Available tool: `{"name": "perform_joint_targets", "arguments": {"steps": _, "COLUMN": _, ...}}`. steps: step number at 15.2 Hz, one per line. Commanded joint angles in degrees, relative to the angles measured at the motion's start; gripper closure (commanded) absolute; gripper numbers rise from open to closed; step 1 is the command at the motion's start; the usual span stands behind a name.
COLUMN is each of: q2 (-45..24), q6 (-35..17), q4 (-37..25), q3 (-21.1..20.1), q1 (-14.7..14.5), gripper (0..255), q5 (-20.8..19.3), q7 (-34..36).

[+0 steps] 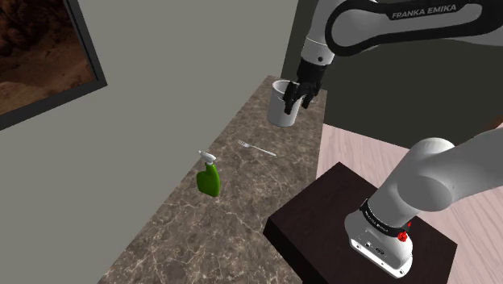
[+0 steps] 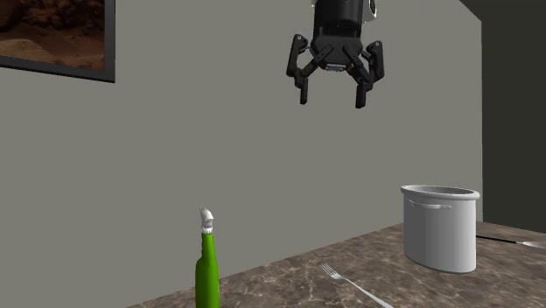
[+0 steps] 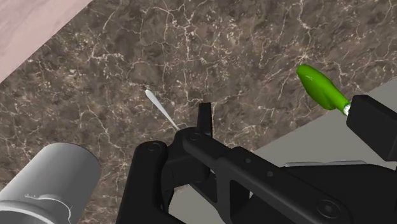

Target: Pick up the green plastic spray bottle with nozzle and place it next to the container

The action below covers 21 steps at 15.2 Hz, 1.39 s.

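Second exterior view: pincer (image 2: 332, 100) wide, empty, aloft, well apart from green spray bottle (image 2: 207, 273).

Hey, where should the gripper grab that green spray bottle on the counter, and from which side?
The spray bottle stands upright close to the wall, so probably come down from above and close the fingers across its narrow green neck, just under the white nozzle; the body widens lower down.

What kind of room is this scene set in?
Probably a home kitchen, though that is a guess. A dark marbled countertop runs along a plain wall, with a fork, a pale container and a green spray bottle on it. A framed picture hangs on the wall.
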State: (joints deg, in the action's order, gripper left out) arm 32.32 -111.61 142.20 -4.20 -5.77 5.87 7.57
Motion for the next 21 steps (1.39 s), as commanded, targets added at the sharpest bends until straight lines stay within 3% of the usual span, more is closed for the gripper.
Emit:
{"name": "perform_joint_targets", "arguments": {"steps": 1, "q2": -3.15, "q6": -3.59, "q4": 0.07, "q3": -1.25, "q1": -0.98, "gripper": 0, "q5": 0.57, "q7": 0.17}}
{"name": "perform_joint_targets", "arguments": {"steps": 11, "q2": -22.57, "q6": -18.5, "q4": -5.71, "q3": -6.95, "q1": -4.47, "gripper": 0, "q5": 0.21, "q7": 1.47}}
{"name": "perform_joint_targets", "arguments": {"steps": 21, "q2": -43.24, "q6": -27.9, "q4": -17.63, "q3": -10.58, "q1": -8.31, "gripper": 0, "q5": -6.54, "q7": 5.68}}
